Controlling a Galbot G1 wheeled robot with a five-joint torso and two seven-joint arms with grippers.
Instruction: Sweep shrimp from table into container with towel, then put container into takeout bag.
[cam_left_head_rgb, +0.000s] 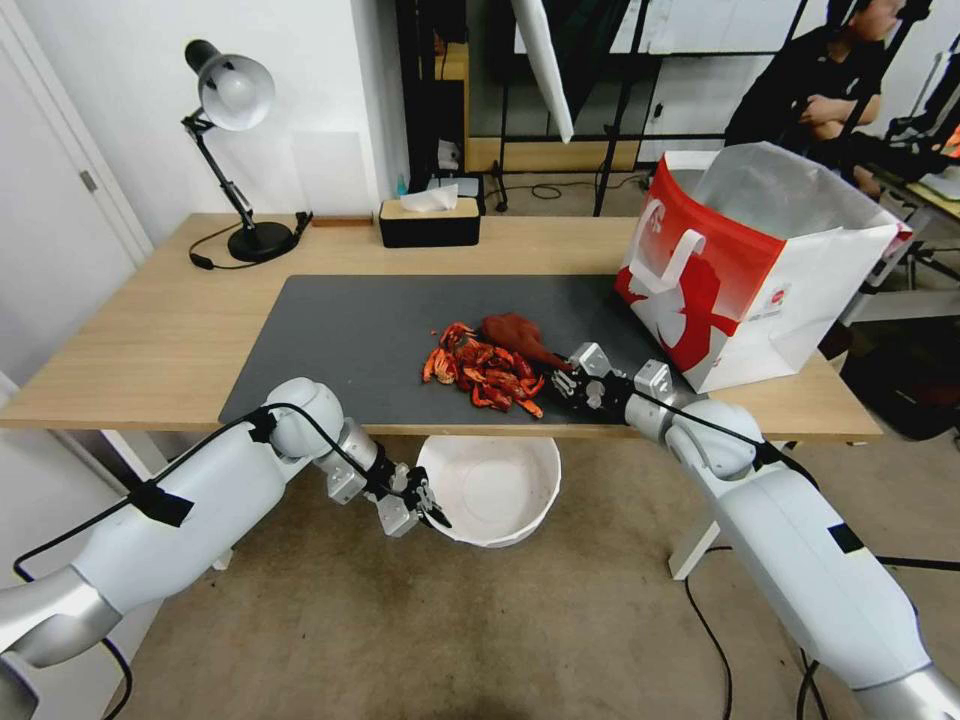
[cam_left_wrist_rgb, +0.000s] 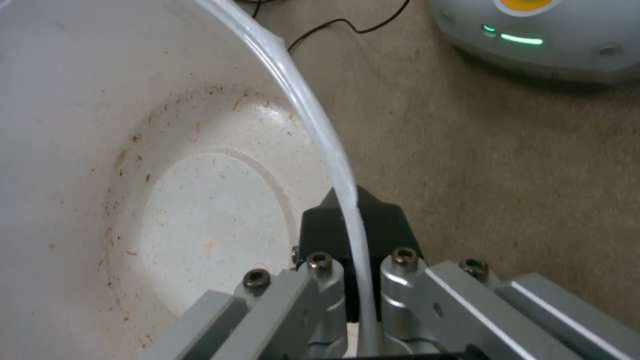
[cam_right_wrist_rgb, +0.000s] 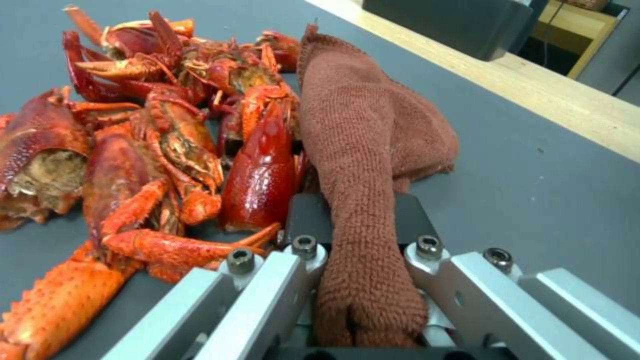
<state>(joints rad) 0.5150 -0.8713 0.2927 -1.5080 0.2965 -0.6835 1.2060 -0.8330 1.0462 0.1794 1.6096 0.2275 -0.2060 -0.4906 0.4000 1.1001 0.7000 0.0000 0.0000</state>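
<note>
A pile of red-orange shrimp (cam_left_head_rgb: 483, 369) (cam_right_wrist_rgb: 153, 135) lies on the dark grey mat near the table (cam_left_head_rgb: 150, 340) front edge. My right gripper (cam_left_head_rgb: 566, 384) (cam_right_wrist_rgb: 357, 220) is shut on the rust-red towel (cam_left_head_rgb: 520, 337) (cam_right_wrist_rgb: 360, 150), which rests against the pile's right side. Below the table edge, my left gripper (cam_left_head_rgb: 432, 508) (cam_left_wrist_rgb: 350, 220) is shut on the rim of the white container (cam_left_head_rgb: 495, 485) (cam_left_wrist_rgb: 133, 150), holding it under the pile. The container is empty apart from small stains. The red-and-white takeout bag (cam_left_head_rgb: 745, 265) stands open at the table's right end.
A black tissue box (cam_left_head_rgb: 429, 221) and a desk lamp (cam_left_head_rgb: 235, 150) stand at the back of the table. Cables run across the floor (cam_left_head_rgb: 350, 620). A round grey device with green lights (cam_left_wrist_rgb: 540, 35) sits on the floor beside the container.
</note>
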